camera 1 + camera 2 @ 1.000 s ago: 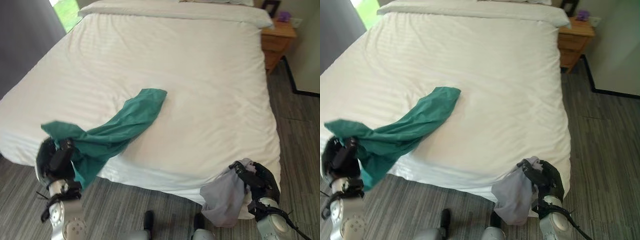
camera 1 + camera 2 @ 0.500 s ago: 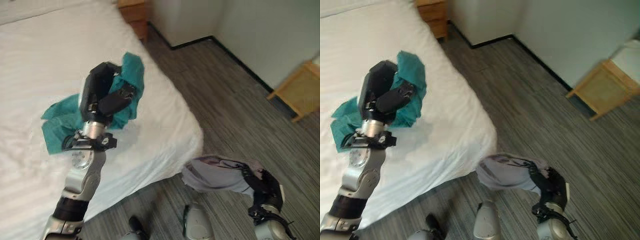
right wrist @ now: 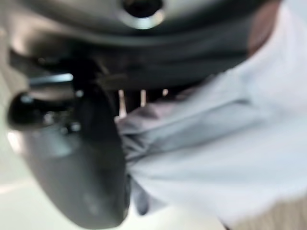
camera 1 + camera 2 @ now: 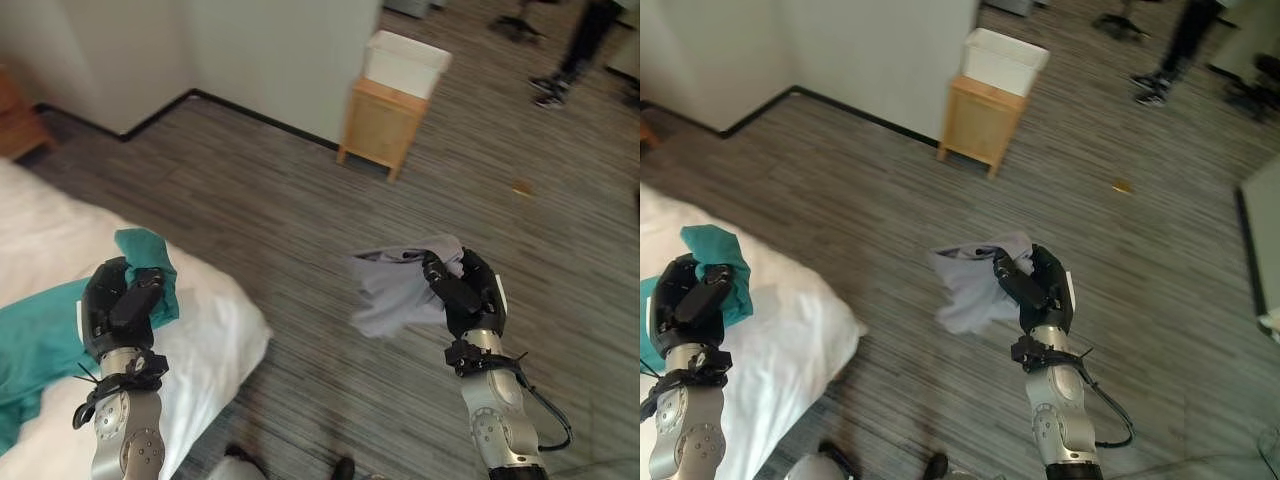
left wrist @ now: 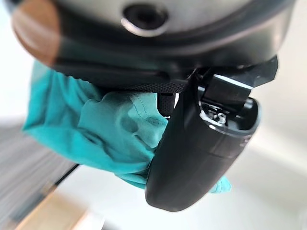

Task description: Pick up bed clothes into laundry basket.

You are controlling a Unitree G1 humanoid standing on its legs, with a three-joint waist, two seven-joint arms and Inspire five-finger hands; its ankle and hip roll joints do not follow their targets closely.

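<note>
My left hand (image 4: pixel 118 318) is shut on a teal garment (image 4: pixel 35 340) that trails down over the corner of the white bed (image 4: pixel 205 330); the left wrist view shows the teal cloth (image 5: pixel 110 129) bunched under the thumb (image 5: pixel 201 143). Over the striped grey floor, my right hand (image 4: pixel 470 295) is shut on a pale grey garment (image 4: pixel 395 285) that hangs to its left, clear of the floor. In the right wrist view the grey cloth (image 3: pixel 216 139) is pressed against the palm. A white basket (image 4: pixel 405 62) stands on a small wooden stand (image 4: pixel 378 122) at the far wall.
The bed corner fills the lower left. A person's legs and shoes (image 4: pixel 565 55) are at the far right, near office-chair bases (image 4: pixel 1120 18). A small brown scrap (image 4: pixel 521 186) lies on the floor. A dark skirting line (image 4: pixel 150 115) marks the wall corner. A white panel edge (image 4: pixel 1260 210) stands right.
The whole view has swung right, away from the bed towards the room and the basket. Both hands still hold their garments; the left hand with the teal cloth is still at about the same height.
</note>
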